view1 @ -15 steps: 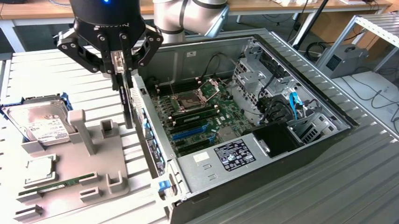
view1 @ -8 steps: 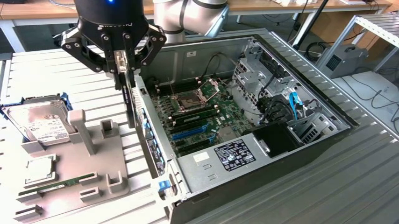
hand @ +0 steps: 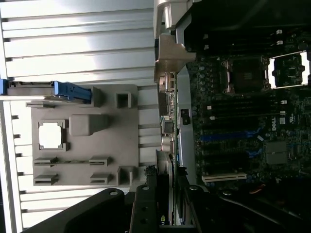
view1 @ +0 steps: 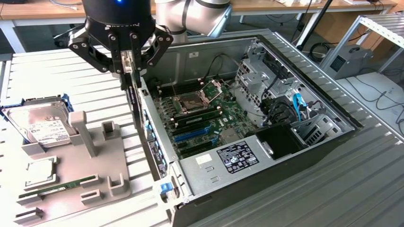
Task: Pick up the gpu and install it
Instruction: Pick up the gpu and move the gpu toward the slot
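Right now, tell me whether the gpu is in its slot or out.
Out. The gpu hangs edge-on, clamped in the claw, by the rear wall of the open case; the blue slots inside sit bare.

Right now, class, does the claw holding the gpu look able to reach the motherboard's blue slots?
Probably yes: the claw grips the gpu by the case's rear wall, and the open case leaves the blue slots uncovered from above.

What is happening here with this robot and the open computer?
The robot's gripper holds the gpu edge-on between its jaws, over the edge of the open computer case next to the motherboard. The card is not yet seated in a slot. A hard drive rests in the grey holder beside the case.
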